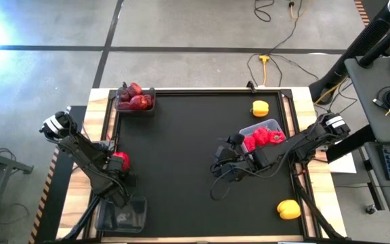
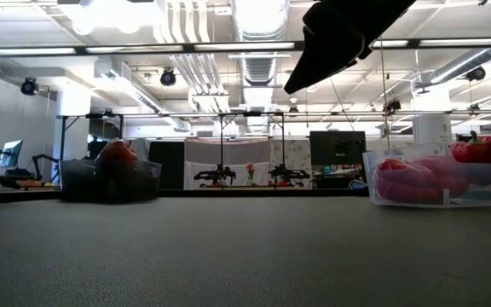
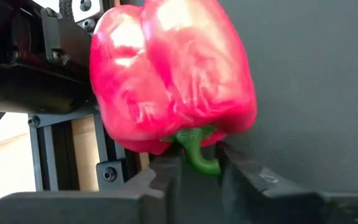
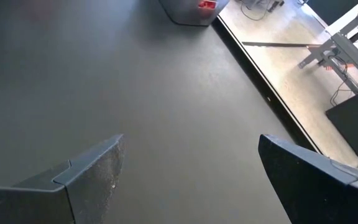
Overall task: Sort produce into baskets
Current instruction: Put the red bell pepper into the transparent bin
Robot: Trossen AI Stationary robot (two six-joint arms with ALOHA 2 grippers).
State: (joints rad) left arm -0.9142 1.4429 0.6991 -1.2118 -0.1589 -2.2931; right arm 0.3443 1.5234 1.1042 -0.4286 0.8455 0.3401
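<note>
My left gripper (image 3: pixel 199 179) is shut on a bright red bell pepper (image 3: pixel 169 74) at the left edge of the black mat; the pepper also shows in the high view (image 1: pixel 120 160). An empty clear tub (image 1: pixel 123 214) stands near the front left corner, just beside my left arm. A tub of dark maroon fruit (image 1: pixel 135 99) stands at the far left. A tub of red peppers (image 1: pixel 263 136) stands at the right. My right gripper (image 1: pixel 219 167) is open and empty over the middle of the mat (image 4: pixel 185 174). Two yellow peppers (image 1: pixel 260 107) (image 1: pixel 289 209) lie on the mat at the right. My left gripper pinches the pepper's green stem (image 3: pixel 197 157) between its two fingers (image 3: pixel 166 177). The pepper's body stands out beyond the fingertips, stem end toward the gripper. Whether the pepper rests on the mat I cannot tell.
The table's metal frame rail (image 3: pixel 48 155) runs close beside the held pepper. In the low view the maroon-fruit tub (image 2: pixel 109 179) stands at the left and the red-pepper tub (image 2: pixel 441 175) at the right. The mat between them is bare.
</note>
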